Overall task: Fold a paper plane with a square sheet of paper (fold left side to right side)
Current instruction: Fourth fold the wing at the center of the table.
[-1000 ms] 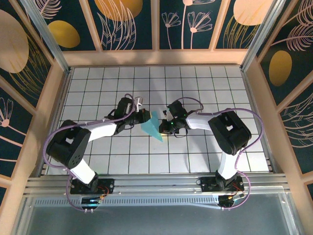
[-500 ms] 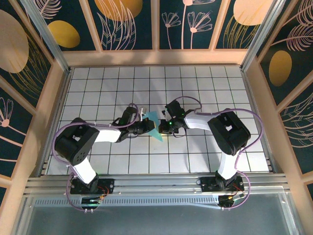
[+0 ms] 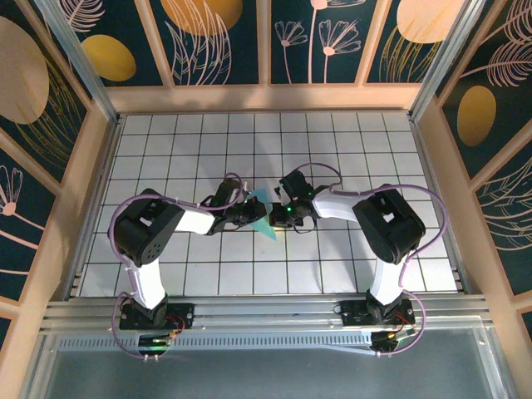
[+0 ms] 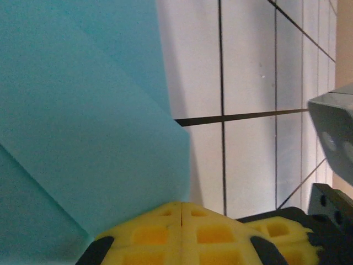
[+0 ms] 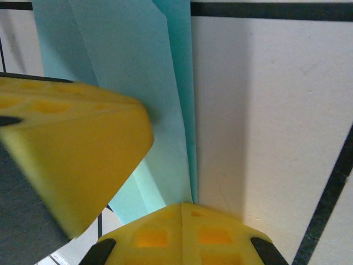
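Top external view: one light teal-blue folded paper sheet [image 3: 264, 224] lies at frame centre on the white tiled worktop [image 3: 349, 141], between two grippers. Left gripper [image 4: 182, 212] is closed, tips at the paper's edge. Right gripper [image 5: 182, 212] is closed, tips touching the paper's right edge.

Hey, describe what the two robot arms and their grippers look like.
The left arm and right arm have white link shells and bulky black joint housings; a purple cable loops along each. The left gripper and right gripper are black, with yellow finger pads moulded in a waffle grid. A green light glows near the right gripper.
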### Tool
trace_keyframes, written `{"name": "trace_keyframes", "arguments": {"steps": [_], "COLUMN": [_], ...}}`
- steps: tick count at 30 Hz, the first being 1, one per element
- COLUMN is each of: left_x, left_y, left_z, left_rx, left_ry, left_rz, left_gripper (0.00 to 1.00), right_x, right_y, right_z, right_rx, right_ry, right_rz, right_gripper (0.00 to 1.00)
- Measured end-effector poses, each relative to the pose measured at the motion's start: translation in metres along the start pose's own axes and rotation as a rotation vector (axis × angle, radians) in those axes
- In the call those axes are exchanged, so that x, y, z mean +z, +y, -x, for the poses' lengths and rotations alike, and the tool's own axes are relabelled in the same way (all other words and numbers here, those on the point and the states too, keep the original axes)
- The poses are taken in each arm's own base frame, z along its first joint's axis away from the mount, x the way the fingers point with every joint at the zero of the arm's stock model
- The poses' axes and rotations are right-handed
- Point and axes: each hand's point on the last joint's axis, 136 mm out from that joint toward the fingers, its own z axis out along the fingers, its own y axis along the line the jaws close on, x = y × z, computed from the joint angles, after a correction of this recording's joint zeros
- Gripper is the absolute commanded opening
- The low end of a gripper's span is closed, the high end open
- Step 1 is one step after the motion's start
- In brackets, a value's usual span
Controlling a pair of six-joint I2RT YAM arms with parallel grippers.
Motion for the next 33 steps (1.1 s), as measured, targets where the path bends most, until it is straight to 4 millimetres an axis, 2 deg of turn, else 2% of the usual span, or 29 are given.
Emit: {"name": "trace_keyframes", "arguments": {"steps": [17, 33], "left_x": [0.005, -0.011], "left_y": [0.006, 0.035], "left_z": [0.010, 0.063], "left_rx": [-0.018, 0.016], "left_ry": [-0.013, -0.103], "left_rz": [0.043, 0.122], "left_gripper": [0.02, 0.03], "right_x": [0.000, 0.000], "right_y": [-0.001, -0.001], "right_z": [0.001, 0.003], "right_rx": [-0.014, -0.019], "right_ry": [0.004, -0.002], "right_rz": [-0.014, -0.017], "right_gripper": [0.00, 0.00]}}
